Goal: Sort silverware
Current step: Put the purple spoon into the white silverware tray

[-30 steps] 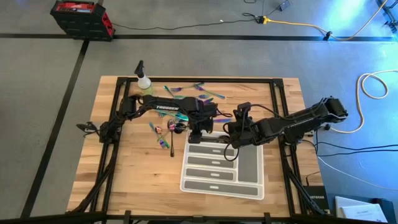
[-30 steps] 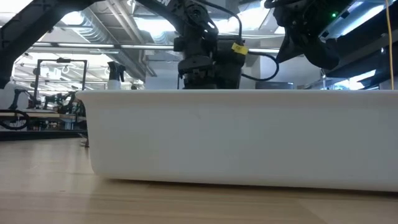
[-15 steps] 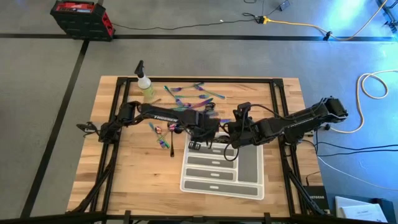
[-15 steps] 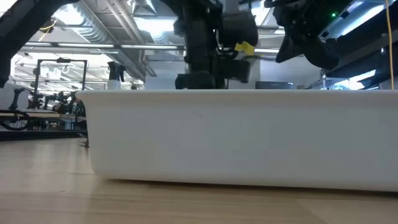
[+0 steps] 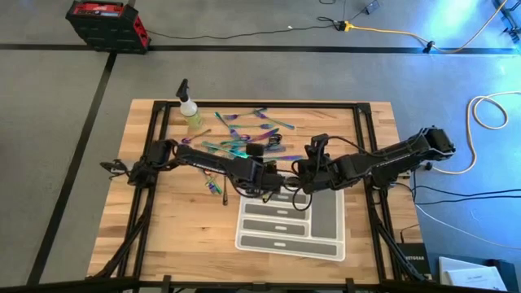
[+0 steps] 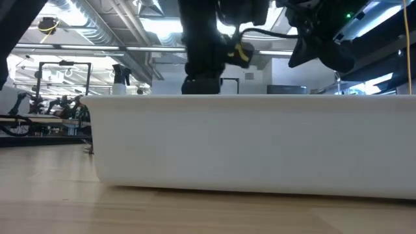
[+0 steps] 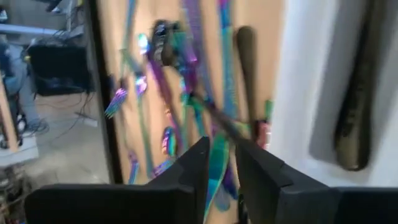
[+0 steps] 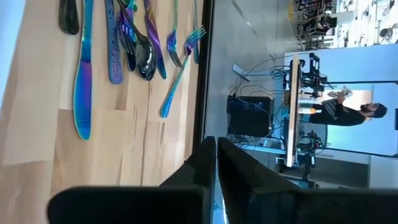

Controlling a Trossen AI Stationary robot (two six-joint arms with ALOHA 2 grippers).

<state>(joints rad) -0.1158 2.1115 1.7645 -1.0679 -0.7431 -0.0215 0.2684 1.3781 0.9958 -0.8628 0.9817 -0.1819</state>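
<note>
The silverware lies loose on the wood: an iridescent pile (image 5: 244, 134) beyond the white tray (image 5: 328, 220) and a small cluster (image 5: 213, 181) to its left. My left gripper (image 5: 273, 182) hangs slanted over the tray's far left corner. In its wrist view its fingers (image 7: 222, 146) stand a narrow gap apart, with the pile (image 7: 186, 74) behind them. A dark spoon (image 7: 357, 93) lies in a tray compartment. My right gripper (image 5: 300, 173) waits shut and empty above the tray's far edge. Its wrist view shows it (image 8: 216, 144) with a knife (image 8: 83, 81) and a black spoon (image 8: 146, 59) beyond it. My left gripper shows an iridescent streak (image 7: 216, 171) in the gap between its fingers. I cannot tell whether it lies between the fingers or on the table behind them.
A yellow-green spray bottle (image 5: 190, 110) stands at the table's far left corner. The tray's tall white wall (image 6: 247, 143) fills the low view and hides my left gripper's fingertips. Bare wood lies left of the tray and along the near edge.
My left gripper has moved a little toward the table's far edge, and it has risen slightly. It has tipped from pointing nearly straight down to a slant, and its arm has swung toward the near edge.
</note>
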